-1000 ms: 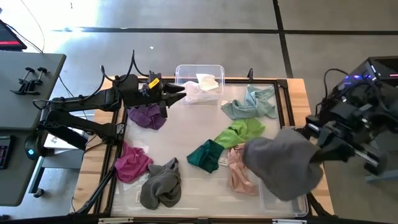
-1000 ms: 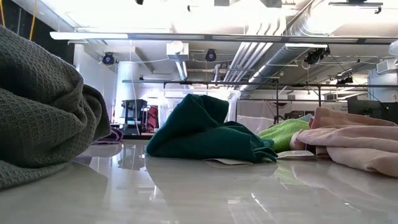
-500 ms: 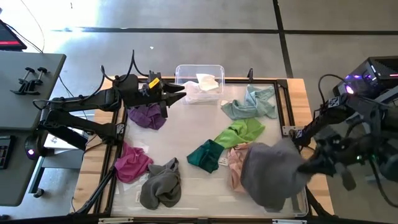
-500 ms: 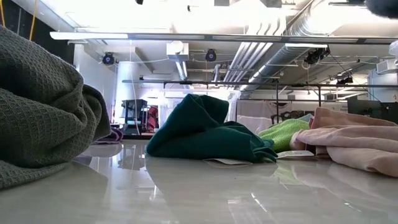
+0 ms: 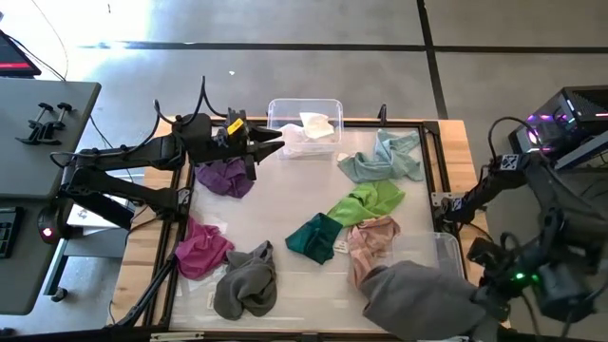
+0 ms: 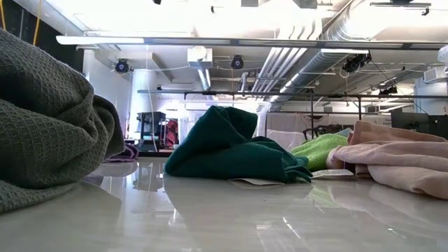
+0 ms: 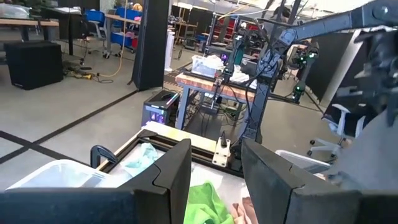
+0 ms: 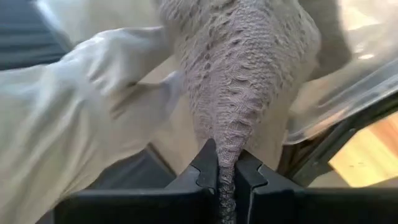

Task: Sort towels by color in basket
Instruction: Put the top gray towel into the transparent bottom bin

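Carried from right of centre to the lower right, large grey knitted towel (image 5: 413, 299), soft and limp, hung pinched by one fold in right gripper (image 8: 226, 177); left gripper (image 5: 271, 142) idle, fingers part-spread, upper left.

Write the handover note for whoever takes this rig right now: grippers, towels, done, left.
Right gripper: shut on a grey towel, at the table's near right corner over the clear bin there.
Left gripper: open, empty, hovering by the purple towel near the far bin.
Done: a white towel lies in the far bin.
Left on the table: purple, magenta, a second grey, dark teal, lime green, pink, pale teal.
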Action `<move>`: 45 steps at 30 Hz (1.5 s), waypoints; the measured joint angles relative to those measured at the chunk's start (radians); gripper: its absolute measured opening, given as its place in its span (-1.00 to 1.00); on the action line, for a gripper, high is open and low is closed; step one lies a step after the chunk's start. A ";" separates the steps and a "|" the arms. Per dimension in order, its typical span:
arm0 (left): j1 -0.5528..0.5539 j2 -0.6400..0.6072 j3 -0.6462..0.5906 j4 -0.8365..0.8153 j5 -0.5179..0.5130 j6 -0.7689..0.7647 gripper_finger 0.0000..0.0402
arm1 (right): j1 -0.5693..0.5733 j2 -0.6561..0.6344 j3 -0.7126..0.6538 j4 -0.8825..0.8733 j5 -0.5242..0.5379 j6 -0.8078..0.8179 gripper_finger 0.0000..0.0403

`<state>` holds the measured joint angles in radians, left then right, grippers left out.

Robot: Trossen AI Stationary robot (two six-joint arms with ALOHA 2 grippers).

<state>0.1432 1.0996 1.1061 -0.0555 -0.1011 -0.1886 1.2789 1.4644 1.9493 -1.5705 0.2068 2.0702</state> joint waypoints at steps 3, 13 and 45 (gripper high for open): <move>0.000 0.000 0.000 0.001 -0.011 0.000 -0.35 | -0.017 -0.014 -0.088 0.000 -0.013 0.024 -0.97; 0.000 0.000 0.000 0.002 -0.017 -0.018 -0.35 | -0.098 -0.069 -0.325 0.000 -0.170 0.097 -0.96; 0.000 0.000 0.000 -0.002 -0.013 -0.018 -0.35 | -0.262 -0.167 -0.482 0.497 0.146 -0.526 -0.17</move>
<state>0.1429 1.0996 1.1061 -0.0578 -0.1139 -0.2066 1.0169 1.2977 1.4674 -1.0733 0.3533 1.5439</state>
